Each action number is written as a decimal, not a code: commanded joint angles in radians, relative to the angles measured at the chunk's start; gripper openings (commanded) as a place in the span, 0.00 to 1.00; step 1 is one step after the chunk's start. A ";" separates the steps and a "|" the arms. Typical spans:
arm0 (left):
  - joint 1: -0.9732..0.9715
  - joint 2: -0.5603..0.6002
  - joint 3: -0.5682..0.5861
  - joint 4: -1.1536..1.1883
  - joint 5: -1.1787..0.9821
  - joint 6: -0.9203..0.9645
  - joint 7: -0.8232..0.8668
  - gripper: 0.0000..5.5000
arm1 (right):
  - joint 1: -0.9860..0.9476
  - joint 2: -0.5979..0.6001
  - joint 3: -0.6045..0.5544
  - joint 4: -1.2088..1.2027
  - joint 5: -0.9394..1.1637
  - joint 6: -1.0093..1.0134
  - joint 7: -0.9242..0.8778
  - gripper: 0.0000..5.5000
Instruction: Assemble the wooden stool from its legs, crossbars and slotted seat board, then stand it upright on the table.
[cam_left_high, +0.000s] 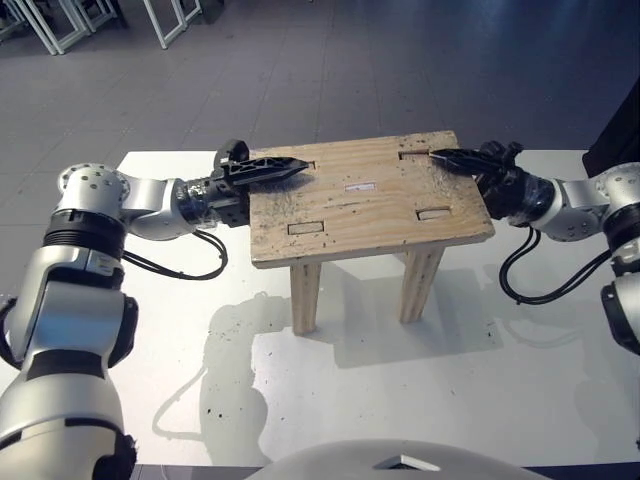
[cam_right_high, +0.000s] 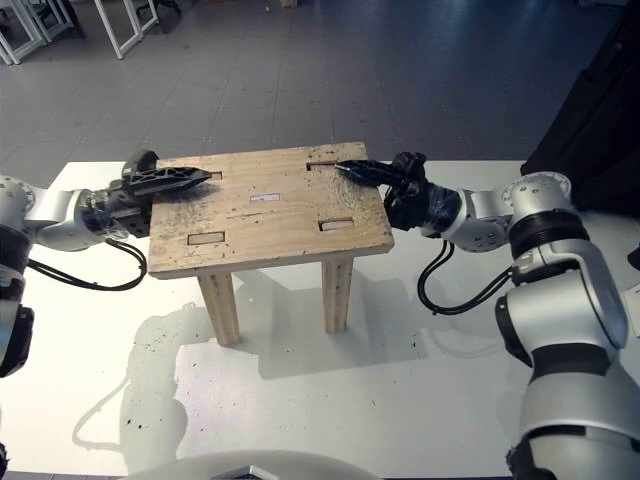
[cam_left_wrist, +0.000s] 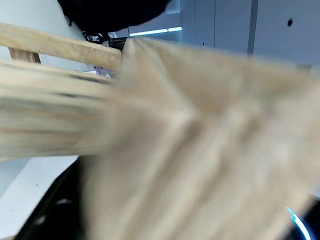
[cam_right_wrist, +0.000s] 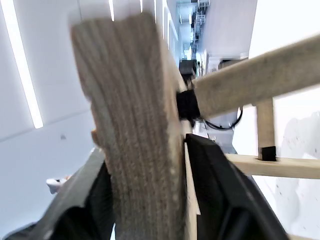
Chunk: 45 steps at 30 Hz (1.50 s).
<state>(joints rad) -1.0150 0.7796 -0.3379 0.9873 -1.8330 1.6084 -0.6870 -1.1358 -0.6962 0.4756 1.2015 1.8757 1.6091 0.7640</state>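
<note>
One stool (cam_left_high: 365, 215) is held in the air over the middle of the white table (cam_left_high: 420, 400), fully put together. Its seat board (cam_left_high: 375, 190) lies flat on top and shows four rectangular slots (cam_left_high: 303, 228), one near each corner, with one small pale label (cam_left_high: 359, 186) at the centre. From the head camera two legs (cam_left_high: 305, 296) can be counted below the near edge, both off the table. The right wrist view shows two legs joined by one crossbar (cam_right_wrist: 265, 125). Two grippers hold the board, one at each short end. The left gripper (cam_left_high: 290, 166) is at the far left corner, its upper finger flat on the top face and a dark shape beneath the wood in its wrist view, so it appears clamped on the board. The right gripper (cam_left_high: 446, 157) is at the far right corner, and its wrist view shows the board's edge (cam_right_wrist: 135, 130) pinched between both black fingers (cam_right_wrist: 220, 195). One black cable (cam_left_high: 185, 268) loops beside the left arm and one beside the right, both hanging in the air.
</note>
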 joint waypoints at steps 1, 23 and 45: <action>-0.080 -0.038 0.116 0.182 0.109 0.006 0.071 0.53 | -0.046 0.037 -0.145 0.132 -0.085 0.005 -0.081 0.49; 0.211 0.149 0.543 -0.292 0.464 -0.082 -0.089 0.69 | 0.223 0.042 -0.809 -0.210 -0.354 -0.144 -0.372 0.99; 0.615 -0.500 0.432 -0.671 1.591 -1.444 0.663 0.69 | 0.723 0.498 -0.470 -0.842 -1.686 -1.515 -0.739 0.99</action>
<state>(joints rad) -0.3853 0.2903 0.1085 0.3092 -0.2749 0.1665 -0.0245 -0.4111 -0.2115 0.0029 0.3528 0.2114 0.0894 0.0161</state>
